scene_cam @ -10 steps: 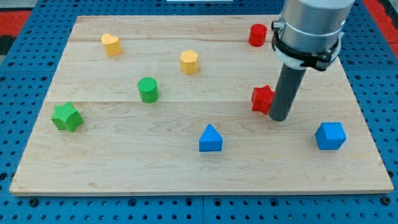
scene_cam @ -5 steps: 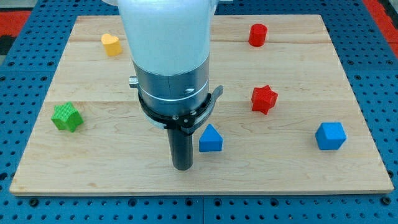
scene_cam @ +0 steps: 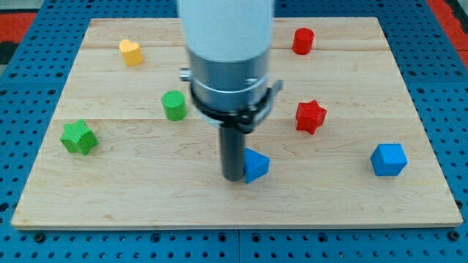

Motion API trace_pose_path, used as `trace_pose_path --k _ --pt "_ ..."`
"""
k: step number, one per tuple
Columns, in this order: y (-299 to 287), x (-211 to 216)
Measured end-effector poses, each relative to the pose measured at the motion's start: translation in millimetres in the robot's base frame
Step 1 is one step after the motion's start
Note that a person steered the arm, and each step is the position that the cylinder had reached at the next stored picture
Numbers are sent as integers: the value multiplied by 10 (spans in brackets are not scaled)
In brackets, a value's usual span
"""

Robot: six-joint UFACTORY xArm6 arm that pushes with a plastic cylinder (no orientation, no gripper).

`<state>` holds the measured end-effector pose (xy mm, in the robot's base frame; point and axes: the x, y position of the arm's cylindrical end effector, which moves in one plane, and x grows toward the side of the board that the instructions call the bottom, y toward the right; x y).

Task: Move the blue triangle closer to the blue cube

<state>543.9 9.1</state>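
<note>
Tip [scene_cam: 234, 177] touching blue triangle [scene_cam: 256, 164] left side; blue cube [scene_cam: 387, 159] well right.

The tabletop [scene_cam: 351, 197] is pale wood with visible grain, smooth and matt. The blue triangle [scene_cam: 256, 165] and blue cube [scene_cam: 387, 159] look like matt plastic. The green cylinder [scene_cam: 174, 105] is ribbed. My tip [scene_cam: 233, 177] ends a dark, matt rod.

blue triangle [scene_cam: 257, 165], blue cube [scene_cam: 387, 159], red star [scene_cam: 310, 116], ribbed green cylinder [scene_cam: 174, 105], pale wood board [scene_cam: 131, 190]
</note>
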Motion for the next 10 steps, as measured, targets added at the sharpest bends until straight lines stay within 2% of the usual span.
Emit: trace_pose_path --k 1,3,5,6,8,10 --pt "436 -42" --pt "911 -49" --pt "570 -60" --pt "592 -118" --pt "735 -279" --pt "1220 -284"
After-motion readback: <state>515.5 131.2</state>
